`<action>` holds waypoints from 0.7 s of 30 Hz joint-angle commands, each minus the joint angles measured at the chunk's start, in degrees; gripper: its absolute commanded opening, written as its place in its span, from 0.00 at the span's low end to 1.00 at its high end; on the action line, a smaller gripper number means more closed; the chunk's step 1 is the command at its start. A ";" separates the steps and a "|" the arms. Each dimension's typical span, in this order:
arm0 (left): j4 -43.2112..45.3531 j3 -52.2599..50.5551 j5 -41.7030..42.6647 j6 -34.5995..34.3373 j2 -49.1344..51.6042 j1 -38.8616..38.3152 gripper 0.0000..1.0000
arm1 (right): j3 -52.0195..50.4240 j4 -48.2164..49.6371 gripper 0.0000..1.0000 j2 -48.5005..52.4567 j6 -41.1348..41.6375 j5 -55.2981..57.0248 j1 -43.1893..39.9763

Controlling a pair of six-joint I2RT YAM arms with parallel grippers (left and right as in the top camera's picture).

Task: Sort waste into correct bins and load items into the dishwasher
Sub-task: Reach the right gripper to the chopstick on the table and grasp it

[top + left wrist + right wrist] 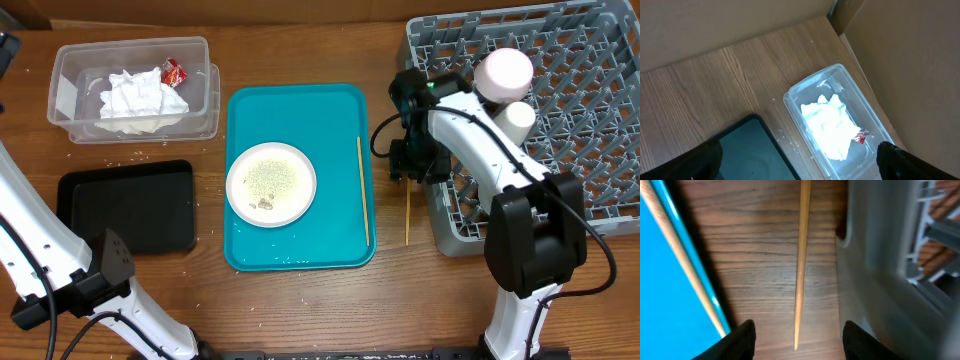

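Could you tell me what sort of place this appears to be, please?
Probably a mock kitchen dish-clearing station on a wooden table: a grey plastic dishwasher rack, a teal serving tray holding a crumb-dusted round white plate, and a clear plastic bin with crumpled white tissue.

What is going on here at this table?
The right gripper, open, hovers over a chopstick lying on the table between the teal tray and the grey dish rack; it has not gripped it yet. A second chopstick and a soiled plate are on the tray. The left gripper is open and empty; its camera looks down at the clear bin with white tissue.
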 commanded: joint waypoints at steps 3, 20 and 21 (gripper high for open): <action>0.09 0.13 0.00 -0.50 0.52 -0.39 1.00 | -3.39 3.96 0.55 -0.02 -1.44 0.94 0.35; 0.09 0.13 0.00 -0.50 0.52 -0.39 1.00 | -10.88 14.45 0.55 0.07 5.09 4.02 0.33; 0.09 0.13 0.02 -0.50 0.52 -0.39 1.00 | -10.88 14.97 0.55 0.07 5.11 3.98 0.33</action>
